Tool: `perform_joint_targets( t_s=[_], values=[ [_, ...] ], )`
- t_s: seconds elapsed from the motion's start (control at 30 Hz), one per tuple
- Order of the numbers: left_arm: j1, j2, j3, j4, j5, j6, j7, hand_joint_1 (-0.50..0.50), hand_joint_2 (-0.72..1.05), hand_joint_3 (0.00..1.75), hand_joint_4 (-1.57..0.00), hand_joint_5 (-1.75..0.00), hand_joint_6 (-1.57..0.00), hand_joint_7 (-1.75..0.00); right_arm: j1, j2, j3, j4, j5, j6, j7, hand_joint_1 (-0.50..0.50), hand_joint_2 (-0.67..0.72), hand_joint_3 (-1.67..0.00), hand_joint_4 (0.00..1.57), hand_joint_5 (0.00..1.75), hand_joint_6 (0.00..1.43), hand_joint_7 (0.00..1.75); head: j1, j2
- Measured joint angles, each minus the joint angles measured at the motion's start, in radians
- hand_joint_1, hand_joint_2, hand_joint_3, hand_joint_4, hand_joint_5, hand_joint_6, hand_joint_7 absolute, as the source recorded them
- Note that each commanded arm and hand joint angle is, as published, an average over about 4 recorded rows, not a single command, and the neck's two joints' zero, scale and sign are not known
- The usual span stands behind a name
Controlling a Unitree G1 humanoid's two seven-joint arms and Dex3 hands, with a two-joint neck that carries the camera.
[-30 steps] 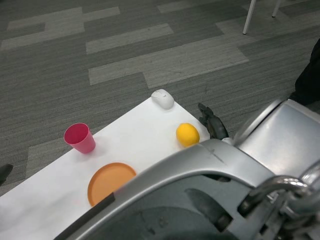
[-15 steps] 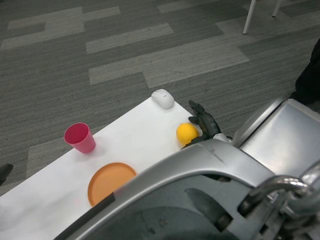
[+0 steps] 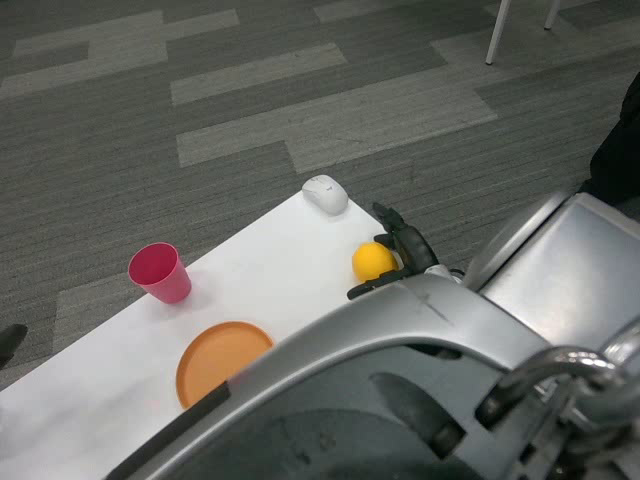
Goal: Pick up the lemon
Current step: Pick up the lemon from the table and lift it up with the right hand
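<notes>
We are watching the grasp step, not the lift. The lemon (image 3: 373, 261) is sitting on the white table (image 3: 260, 280), close to its right edge and a little nearer than the far corner, where a white computer mouse (image 3: 325, 195) is lying.

The right hand (image 3: 395, 255) is wrapping around the lemon from the right side. Dark fingers (image 3: 398, 232) are arching over its far-right flank, and another dark part is curling in at its near side, just touching or nearly so. We cannot tell whether the hold is firm: the silver forearm (image 3: 400, 340) is blocking the palm and most of the hand. We are judging the hand as narrowing on the fruit, not yet carrying it.

Only a dark tip of the left hand is showing, at the left edge of this view.

Well apart to the left, a pink cup (image 3: 160, 273) is standing upright, and an orange plate (image 3: 222, 360) is lying nearer to us.

Next move, in our judgement: the fingers are needing to finish closing evenly on both sides, since a round fruit near a table edge may roll off. Then a straight lift.
</notes>
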Motion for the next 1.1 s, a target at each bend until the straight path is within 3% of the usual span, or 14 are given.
perform_joint_targets(
  t_s=[0.1, 0.2, 0.47, 0.57, 0.63, 0.77, 0.83, 1.1],
  values=[
    [0.0, 0.0, 0.001, 0.0, 0.0, 0.0, 0.0, 0.5, 1.05, 0.09, 0.0, 0.0, 0.0, 0.0, -0.003, -0.016, 0.0, 0.01, -0.065, -0.005, -0.023, -0.17, -0.48, -0.77, 0.0, 1.19, 0.0, 0.0, 0.0, -0.001],
    [0.0, 0.0, 0.001, 0.0, 0.0, 0.0, 0.0, 0.5, 1.05, 0.09, 0.0, 0.0, 0.0, 0.0, -0.003, -0.019, 0.001, 0.013, -0.085, -0.006, -0.037, -0.23, -0.54, -0.93, 0.0, 1.26, 0.0, 0.0, 0.0, -0.005],
    [0.0, 0.0, 0.002, 0.0, 0.0, 0.0, 0.0, 0.5, 1.05, 0.09, 0.0, 0.0, 0.0, 0.0, -0.004, -0.026, 0.011, 0.013, -0.144, -0.009, -0.084, -0.33, -0.54, -1.33, 0.0, 1.36, 0.0, 0.0, 0.004, -0.011],
    [0.0, 0.0, 0.002, 0.0, 0.0, 0.0, 0.0, 0.5, 1.05, 0.09, 0.0, 0.0, 0.0, 0.0, -0.004, -0.026, 0.013, 0.013, -0.148, -0.009, -0.096, -0.38, -0.45, -1.49, 0.0, 1.36, 0.0, 0.02, 0.004, -0.012],
    [0.0, 0.0, 0.002, 0.0, 0.0, 0.0, 0.0, 0.5, 1.05, 0.09, 0.0, 0.0, 0.0, 0.0, -0.004, -0.026, 0.013, 0.013, -0.15, -0.009, -0.1, -0.38, -0.41, -1.51, 0.0, 1.41, 0.01, 0.09, 0.004, -0.012],
    [0.0, 0.0, 0.004, 0.0, 0.0, 0.0, 0.0, 0.5, 1.05, 0.09, 0.0, 0.0, 0.0, 0.0, -0.004, -0.027, 0.013, 0.013, -0.154, -0.008, -0.102, -0.38, -0.49, -1.51, 0.0, 1.45, 0.03, 0.52, 0.004, -0.012],
    [0.0, 0.0, 0.004, 0.0, 0.0, 0.0, 0.0, 0.5, 1.05, 0.09, 0.0, 0.0, 0.0, 0.0, -0.004, -0.03, 0.013, 0.013, -0.158, -0.006, -0.1, -0.38, -0.53, -1.51, 0.0, 1.45, 0.04, 0.66, 0.003, -0.014],
    [0.0, 0.0, 0.005, 0.0, 0.0, 0.0, 0.0, 0.5, 1.05, 0.09, 0.0, 0.0, 0.0, 0.0, -0.004, -0.045, 0.005, 0.014, -0.164, 0.0, -0.081, -0.38, -0.54, -1.51, 0.03, 1.45, 0.13, 0.7, 0.004, -0.015]
  ],
)
